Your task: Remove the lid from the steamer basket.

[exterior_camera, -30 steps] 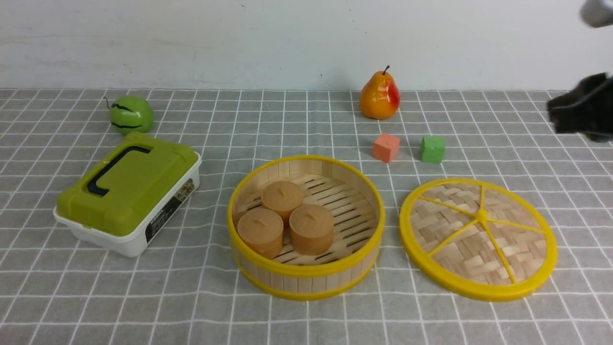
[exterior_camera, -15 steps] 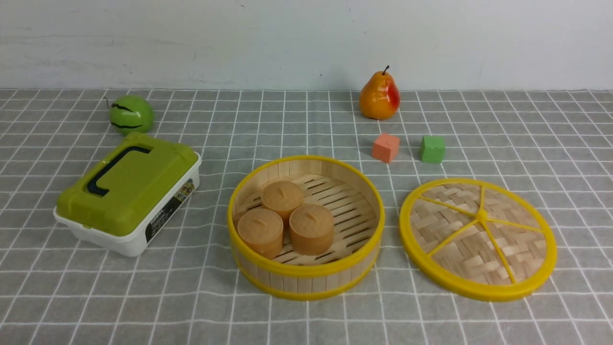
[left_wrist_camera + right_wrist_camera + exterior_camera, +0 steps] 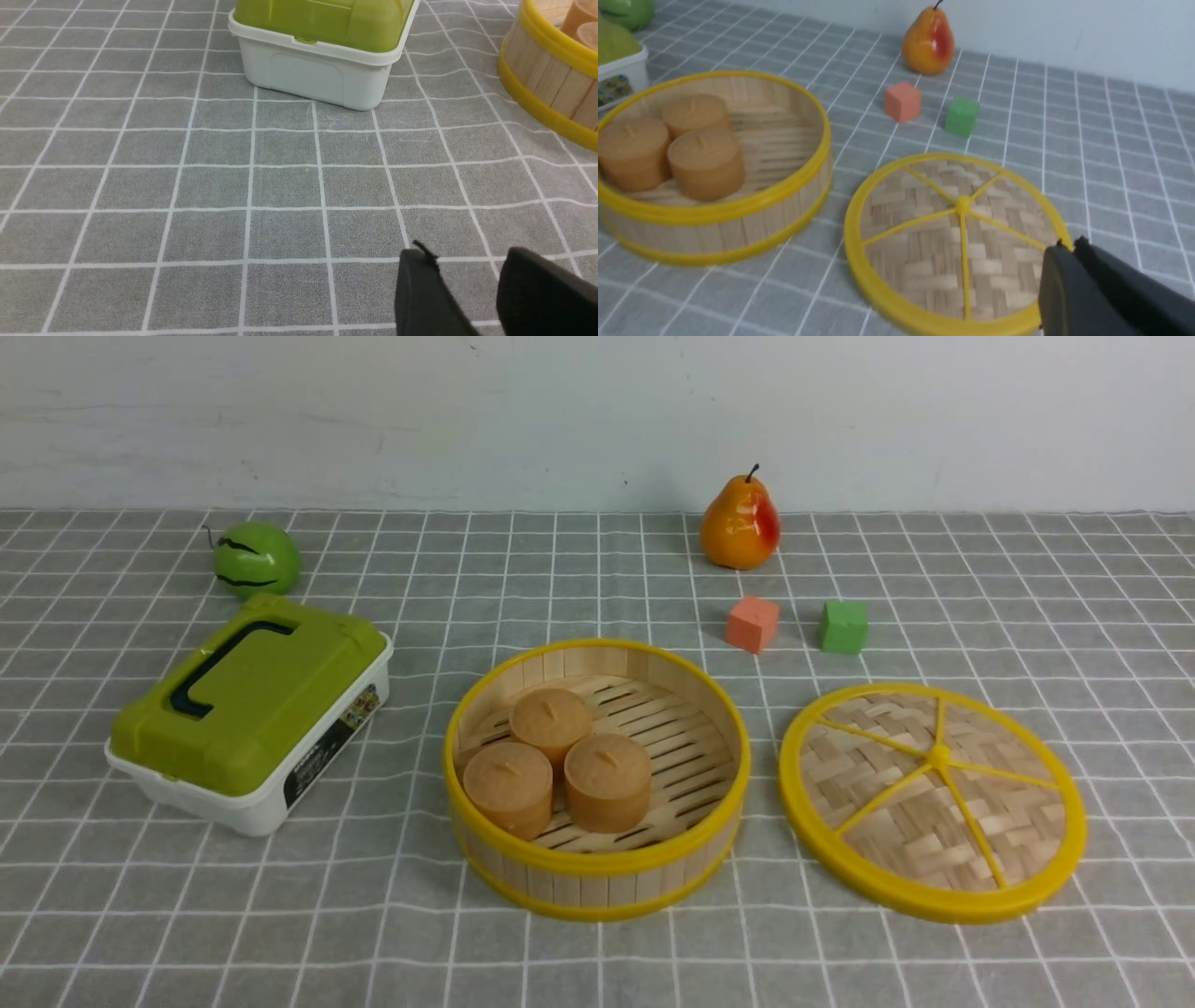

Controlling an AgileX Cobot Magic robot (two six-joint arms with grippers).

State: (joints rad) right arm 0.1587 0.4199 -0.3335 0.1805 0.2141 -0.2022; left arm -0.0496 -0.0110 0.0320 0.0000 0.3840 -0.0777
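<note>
Lying flat on the checked cloth (image 3: 280,915), the lid (image 3: 934,803) sat just right of the steamer basket (image 3: 597,887), apart from its rim. The right gripper (image 3: 1069,247), fingers pressed together, hung clear of the lid and was the nearer arm. The left gripper (image 3: 462,261), slightly spread, faced the green-lidded box (image 3: 317,79). Bare cloth lay right of the lid.

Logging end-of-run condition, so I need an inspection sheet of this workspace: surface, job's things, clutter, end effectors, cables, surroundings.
Surface: grey checked cloth, slightly wrinkled.
Job's things: lid lies flat on the cloth, right of the steamer basket, apart from it; basket open, holding three brown cylinders.
Clutter: green-lidded box, green fruit, pear, orange cube, green cube.
End effectors: left end effector open, empty; right end effector shut, empty.
Cables: nothing seen.
Surroundings: plain white wall.
</note>
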